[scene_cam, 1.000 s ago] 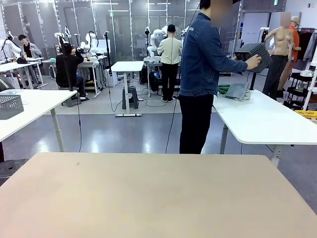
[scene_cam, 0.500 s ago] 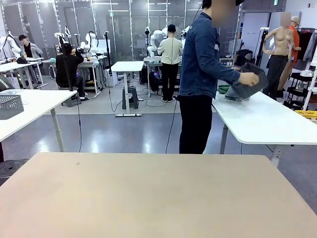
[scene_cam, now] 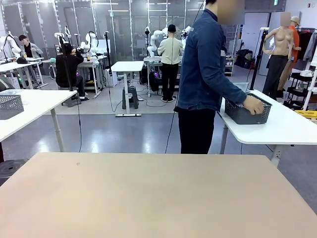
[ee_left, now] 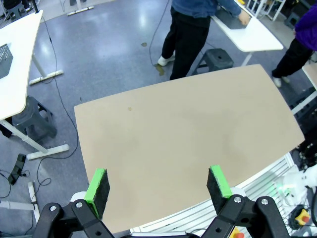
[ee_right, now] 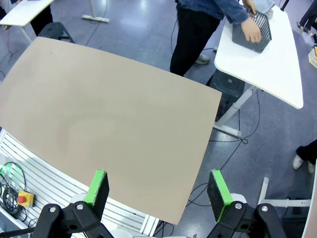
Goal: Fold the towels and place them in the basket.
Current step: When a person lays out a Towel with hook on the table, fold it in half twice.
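We are in a large open lab hall: a polished grey floor (scene_cam: 124, 134) with cables (scene_cam: 79, 126) trailing across it, rows of white surfaces (scene_cam: 126, 66) on adjustable legs, people (scene_cam: 67, 67) working at stations along a glass partition (scene_cam: 124, 25), and an emergency-stop button (ee_right: 22, 198) near our own beige surface (scene_cam: 148, 198).

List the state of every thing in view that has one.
Left robot hand: open, above the beige table.
Right robot hand: open, above the beige table.
Dark grey wire-mesh basket: on the white table, person's hand on it; contents hidden.
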